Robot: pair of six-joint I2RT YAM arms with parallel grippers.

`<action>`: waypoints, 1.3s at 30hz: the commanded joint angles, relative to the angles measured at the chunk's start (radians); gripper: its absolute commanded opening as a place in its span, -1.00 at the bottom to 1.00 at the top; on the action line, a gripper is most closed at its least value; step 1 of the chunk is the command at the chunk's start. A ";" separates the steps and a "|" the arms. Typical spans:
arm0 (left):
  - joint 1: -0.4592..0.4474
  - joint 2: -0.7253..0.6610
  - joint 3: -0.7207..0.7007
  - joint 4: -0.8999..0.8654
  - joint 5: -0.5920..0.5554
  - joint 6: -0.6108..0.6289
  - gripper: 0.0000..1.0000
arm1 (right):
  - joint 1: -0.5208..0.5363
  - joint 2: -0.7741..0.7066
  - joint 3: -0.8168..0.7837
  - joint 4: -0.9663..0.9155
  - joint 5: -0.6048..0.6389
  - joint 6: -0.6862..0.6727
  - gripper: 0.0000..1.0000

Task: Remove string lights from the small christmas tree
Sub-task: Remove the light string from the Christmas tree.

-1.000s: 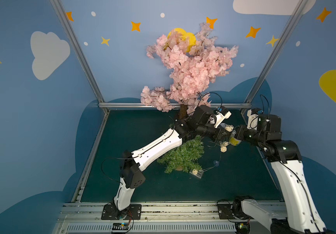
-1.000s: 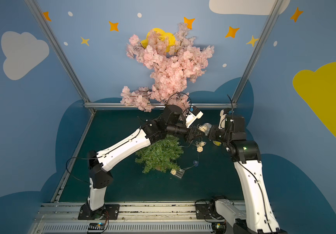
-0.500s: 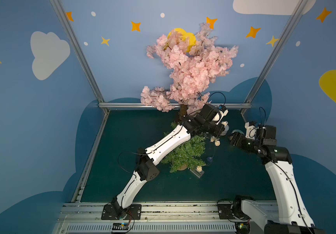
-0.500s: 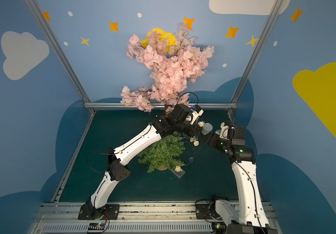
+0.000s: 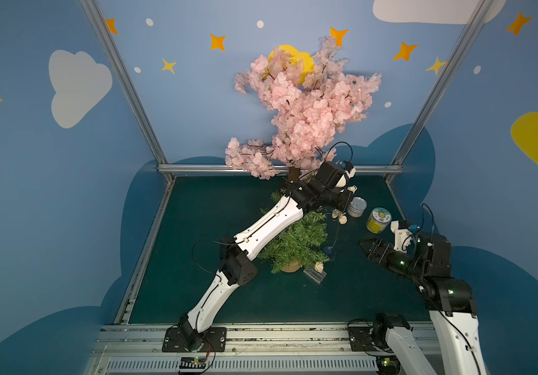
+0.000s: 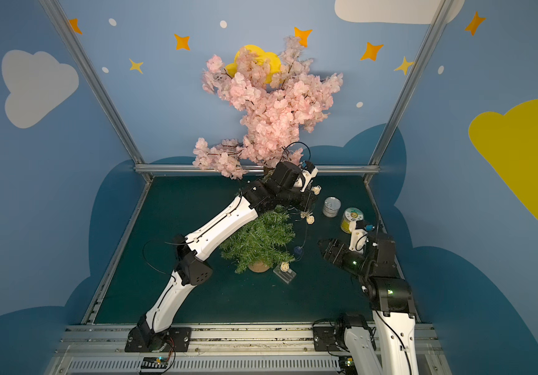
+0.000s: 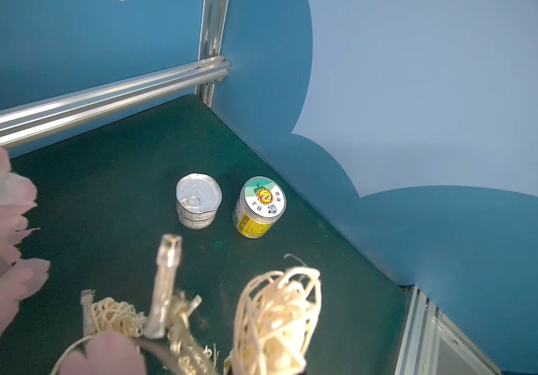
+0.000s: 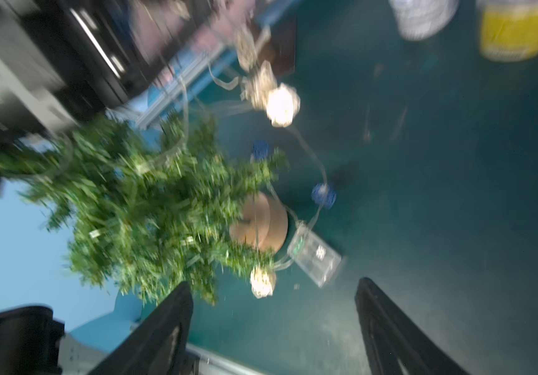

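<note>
- Our left end effector (image 5: 348, 198) is pressed together on the thin, pale-wired string lights (image 5: 340, 217), hung with woven wicker balls. It sits at one o'clock from the small green bristly Christmas tree (image 5: 297, 240), and two cream balls dangle just below it.
- From there the strand drops down the tree's three o'clock side, past a blue ball (image 5: 328, 250). It ends at the clear rectangular plastic box (image 5: 315, 274), which lies on the dark green desk (image 5: 215, 227) at five o'clock from the tan round base (image 5: 290, 267).
- The blurred right wrist view shows wire loops among the needles. If we pull while they are snagged, the light tree would likely tip or drag along.
- The left arm crosses over the crown, and we cannot tell whether it touches. A low sweep could shove the tree over.
- The tall pink blossom tree (image 5: 306, 110) hangs close above the left end effector. Lifting there could tangle the wire in its branches.
- Our right end effector (image 5: 363, 245) has its fingers spread and empty, at three o'clock from the tree and clear of the strand. If it closes on needles along with the wire, the tree would come too.
- The silver tin (image 5: 357, 206) and the yellow-labelled can (image 5: 378, 220) stand at two o'clock. A swinging strand or either arm could knock them.
- Wire this thin may slip out of the pinch under tension.
</note>
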 commanded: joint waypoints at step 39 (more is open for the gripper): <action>-0.023 -0.053 0.010 -0.038 0.020 0.068 -0.19 | 0.325 0.240 -0.391 0.737 0.187 0.505 -1.00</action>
